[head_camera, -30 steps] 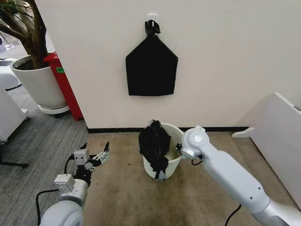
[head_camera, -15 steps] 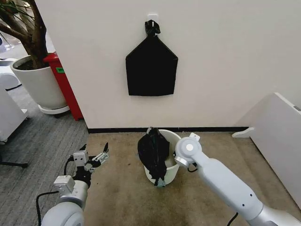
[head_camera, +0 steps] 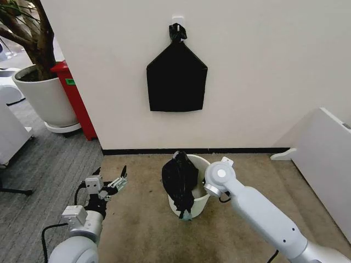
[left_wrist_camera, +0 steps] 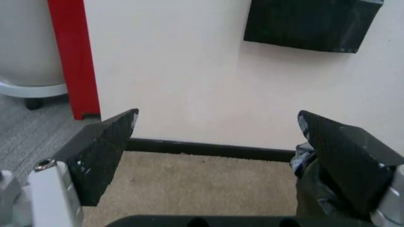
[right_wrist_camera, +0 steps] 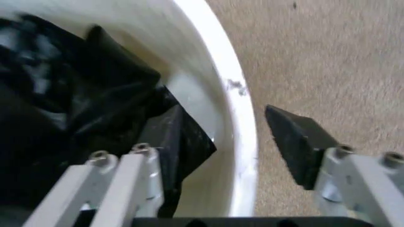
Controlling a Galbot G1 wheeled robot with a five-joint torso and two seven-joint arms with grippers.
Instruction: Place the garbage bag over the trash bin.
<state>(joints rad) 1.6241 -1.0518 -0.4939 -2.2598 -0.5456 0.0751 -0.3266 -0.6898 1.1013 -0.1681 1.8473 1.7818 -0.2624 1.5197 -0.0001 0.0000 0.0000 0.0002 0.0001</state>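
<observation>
Round cream-white plastic trash bin (head_camera: 197, 192) on carpet by wall; crinkly glossy black garbage bag (head_camera: 180, 179) draped over its left rim. Right gripper (right_wrist_camera: 218, 142) spread wide astride bin's rim, probably gripping nothing. Left gripper (head_camera: 113, 182) wide, well left of bin.

text: none legible | green label (head_camera: 70, 81) on red cabinet (head_camera: 77, 101): unreadable

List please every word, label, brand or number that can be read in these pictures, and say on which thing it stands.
Green sticker on the red cabinet beside the plant pot: it bears marks, but they are too small to read.
No legible text on the trash bin, the garbage bag, the black bag on the wall, the left gripper or the right gripper.
</observation>
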